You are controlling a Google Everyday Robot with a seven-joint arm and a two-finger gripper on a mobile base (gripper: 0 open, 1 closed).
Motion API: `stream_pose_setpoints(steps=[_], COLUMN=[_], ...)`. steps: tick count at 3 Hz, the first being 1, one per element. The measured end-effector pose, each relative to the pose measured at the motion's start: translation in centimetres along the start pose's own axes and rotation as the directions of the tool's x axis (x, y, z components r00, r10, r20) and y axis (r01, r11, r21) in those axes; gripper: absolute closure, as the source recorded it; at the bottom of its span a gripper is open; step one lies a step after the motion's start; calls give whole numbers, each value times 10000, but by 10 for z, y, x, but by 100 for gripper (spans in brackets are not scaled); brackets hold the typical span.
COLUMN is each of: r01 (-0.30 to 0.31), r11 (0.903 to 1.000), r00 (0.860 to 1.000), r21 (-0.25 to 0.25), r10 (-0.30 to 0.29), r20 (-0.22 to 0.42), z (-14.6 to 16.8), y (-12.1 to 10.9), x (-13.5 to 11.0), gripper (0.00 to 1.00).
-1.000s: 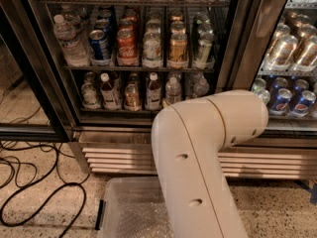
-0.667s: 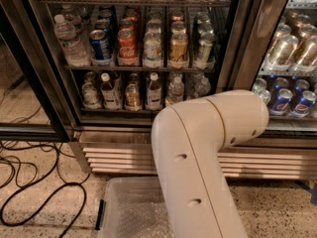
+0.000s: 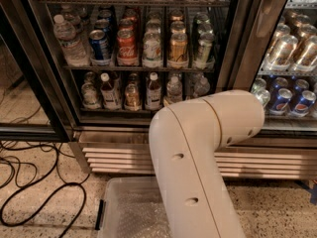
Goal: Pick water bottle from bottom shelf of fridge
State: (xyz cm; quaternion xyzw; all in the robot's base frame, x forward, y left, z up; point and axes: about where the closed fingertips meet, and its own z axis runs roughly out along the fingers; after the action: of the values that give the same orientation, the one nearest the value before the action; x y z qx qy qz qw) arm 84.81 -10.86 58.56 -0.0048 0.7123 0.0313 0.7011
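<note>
— Looking along the bottom shelf (image 3: 114,111) of the fridge (image 3: 233,38), where is the water bottle (image 3: 174,87) found?
— It is seen upright toward the rack's right end. A second clear bottle (image 3: 201,86) is placed nearer the right edge, and brown-liquid bottles (image 3: 153,90) are ranged to its left.
— What is set in the way?
— The robot's arm (image 3: 198,157) is raised across the front of the view, with its elbow just below and to the right of the bottle. The louvered base (image 3: 114,157) is partly covered by it. Cans (image 3: 127,46) and a larger clear bottle (image 3: 69,38) are carried on the rack above. A clear bin (image 3: 124,207) and black cables (image 3: 34,192) are laid on the floor.
— And the gripper?
— It is out of view, so whether anything is held cannot be told.
</note>
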Motion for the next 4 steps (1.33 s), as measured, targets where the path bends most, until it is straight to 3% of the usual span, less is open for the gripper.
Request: stream_pose_setpoints(steps=[3,4], r01=[-357,-357], r11=[9993,9993], r00=[9991,9991], r21=[-71,-71], r10=[356,356], r20=[-249,-249], z=[5,5], y=[6,6], x=[1,1], gripper=[95,100])
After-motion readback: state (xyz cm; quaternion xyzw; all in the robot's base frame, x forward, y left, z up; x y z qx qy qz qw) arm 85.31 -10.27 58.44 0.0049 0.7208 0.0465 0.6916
